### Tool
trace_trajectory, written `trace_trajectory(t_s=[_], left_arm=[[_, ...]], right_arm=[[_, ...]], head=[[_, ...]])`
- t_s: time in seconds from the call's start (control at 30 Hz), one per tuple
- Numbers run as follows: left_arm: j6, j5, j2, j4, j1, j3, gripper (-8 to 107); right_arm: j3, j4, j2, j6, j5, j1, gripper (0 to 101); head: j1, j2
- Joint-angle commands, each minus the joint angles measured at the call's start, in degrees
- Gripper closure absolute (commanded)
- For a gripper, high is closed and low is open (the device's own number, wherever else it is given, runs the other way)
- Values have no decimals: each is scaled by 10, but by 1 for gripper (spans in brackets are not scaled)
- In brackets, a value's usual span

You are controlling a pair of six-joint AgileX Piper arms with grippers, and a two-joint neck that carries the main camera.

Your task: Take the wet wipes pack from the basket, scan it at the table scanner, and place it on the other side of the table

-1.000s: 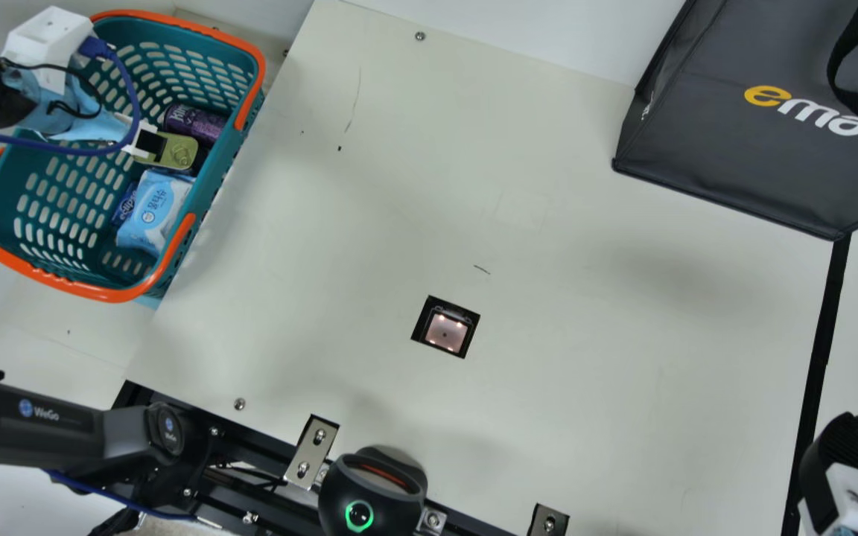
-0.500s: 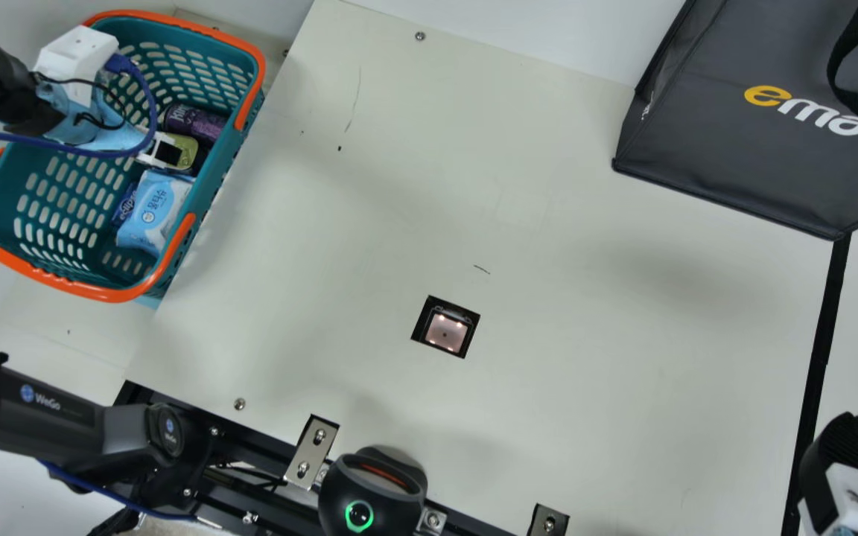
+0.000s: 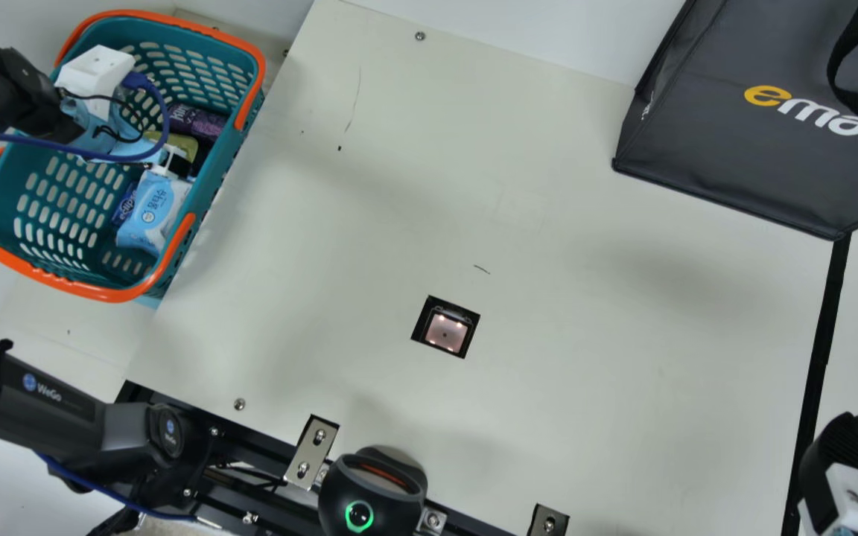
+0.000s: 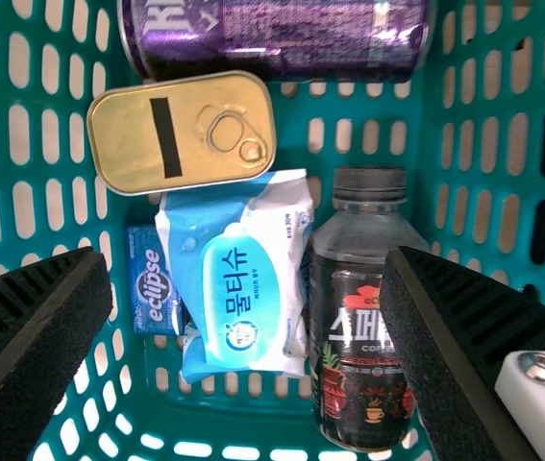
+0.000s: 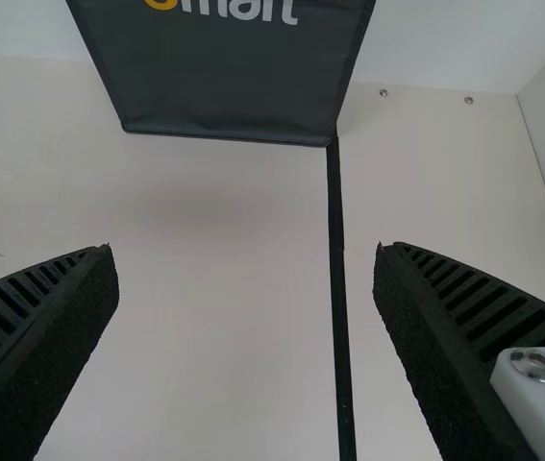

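Observation:
Over the teal basket (image 3: 49,216) in the main view is my left gripper (image 3: 176,162), by the upper end of the light-blue wet wipes pack (image 3: 152,212). The left wrist view has the wipes pack (image 4: 243,288) lying on the basket floor, below the wide-apart fingers of the left gripper (image 4: 248,274), which hold nothing. My right gripper (image 3: 842,454) is at the main view's lower right edge; its fingers stand apart and empty in the right wrist view, the gripper (image 5: 246,264) above bare table. The scanner (image 3: 445,328) is set into the table (image 3: 585,335), lit.
Around the pack lie a gold tin (image 4: 181,133), a purple can (image 4: 277,36), a dark bottle (image 4: 360,336) and a small blue Eclipse pack (image 4: 154,279). A dark bag (image 3: 734,141) stands at the back right. A black device (image 3: 373,491) sits at the near edge.
My left arm has moved straight down over the basket. The right arm has kept still.

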Motion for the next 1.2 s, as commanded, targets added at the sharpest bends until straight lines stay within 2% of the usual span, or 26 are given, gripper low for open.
trace_trajectory(t_s=[0.0, 0.67, 0.93, 1.17], left_arm=[[-11, -2, 4, 2, 1, 2, 9], [-194, -43, 21, 28, 16, 37, 9], [-215, -43, 26, 19, 13, 37, 9], [-194, -22, 40, -11, 10, 18, 9]], right_arm=[[0, 0, 0, 0, 0, 0, 6], [0, 0, 0, 0, 0, 0, 6], [0, 0, 0, 0, 0, 0, 6], [0, 0, 0, 0, 0, 0, 6]], head=[[-17, 2], [-17, 2], [-17, 2], [-17, 2]])
